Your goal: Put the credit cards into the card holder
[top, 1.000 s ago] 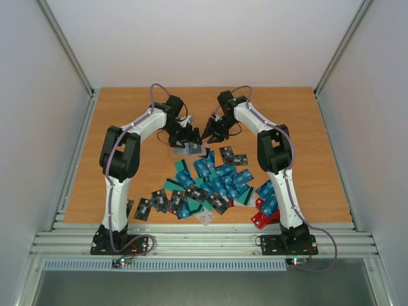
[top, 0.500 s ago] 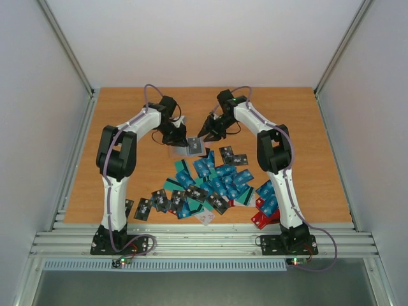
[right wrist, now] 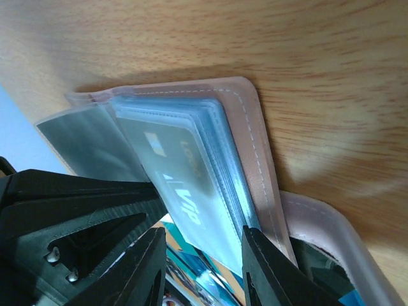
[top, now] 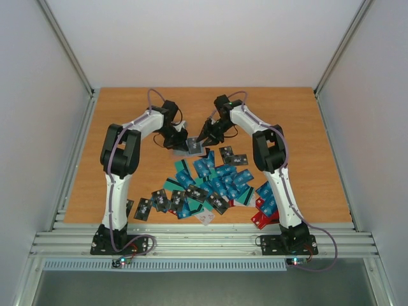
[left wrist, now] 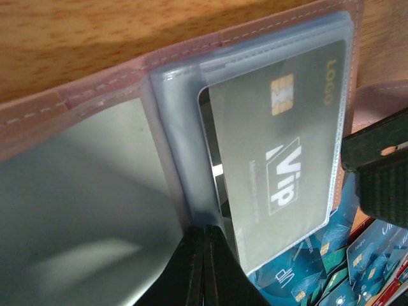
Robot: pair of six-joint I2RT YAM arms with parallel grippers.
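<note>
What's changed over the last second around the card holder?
The left gripper closed its jaws from wide open and now pinches a clear sleeve of the card holder. The right gripper edged slightly left, toward the holder, its opening about the same. The credit cards on the table stayed put.

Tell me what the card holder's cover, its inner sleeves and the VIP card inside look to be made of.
The card holder has a cover that looks like soft leather or faux leather, matte pink, judging by the stitched edge. The sleeves look like clear flexible plastic: glossy, see-through, catching glare. The VIP card is probably rigid plastic with a dark grey satin finish, printed lettering and a gold chip.
</note>
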